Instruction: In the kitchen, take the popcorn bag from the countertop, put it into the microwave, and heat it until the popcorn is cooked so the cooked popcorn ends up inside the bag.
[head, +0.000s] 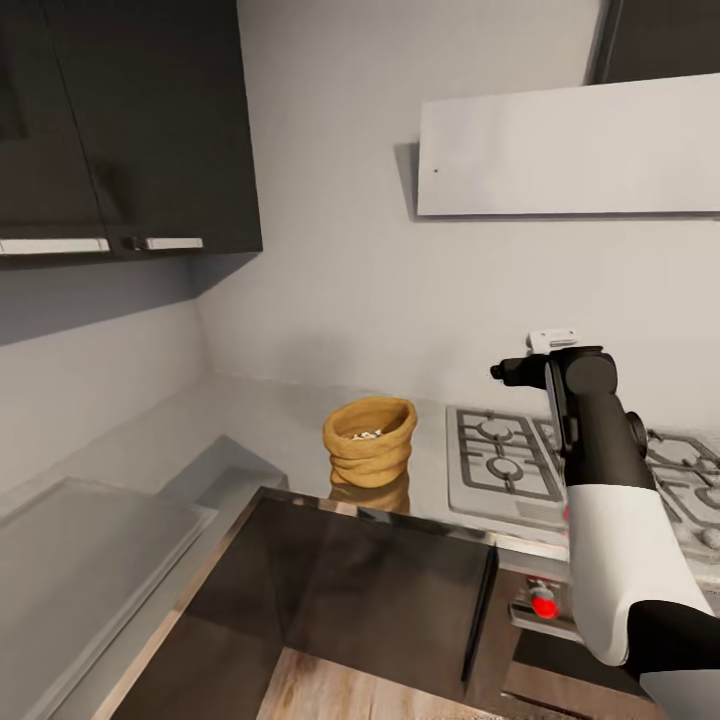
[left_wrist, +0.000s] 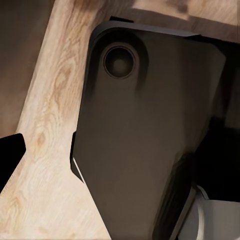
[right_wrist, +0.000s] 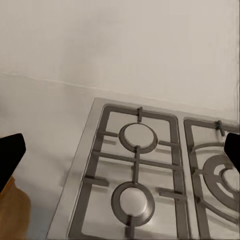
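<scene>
On the grey countertop (head: 270, 420), near the corner of the pale walls, the popcorn bag (head: 369, 442) is standing upright with its rolled rim open; a few pale kernels of popcorn (head: 366, 435) are showing inside, too small to make out well. The bag is sitting just beside the steel gas hob (head: 520, 465), apart from it, and its reflection is lying on the glossy slab below. Dark upper cabinets (head: 130, 120) are hanging at the left, and a white flat hood (head: 570, 150) is hanging over the hob, cut off by the picture's edge.

The right arm (head: 610, 500) is rising in front of the hob and covering part of the grates. In the right wrist view the right gripper (right_wrist: 120, 155) is showing two dark fingertips (right_wrist: 10, 150) at opposite edges, wide apart, with nothing between them — the hob grates (right_wrist: 132, 175) are lying beyond, and an orange-tan sliver of the bag is peeking in at the edge.

In the left wrist view the left gripper (left_wrist: 10, 155) is mostly hidden: one dark fingertip is visible, so whether the jaws are apart or together cannot be told. A dark robot part (left_wrist: 145, 130) is blocking much of the view, over a wooden floor (left_wrist: 45, 150).
</scene>
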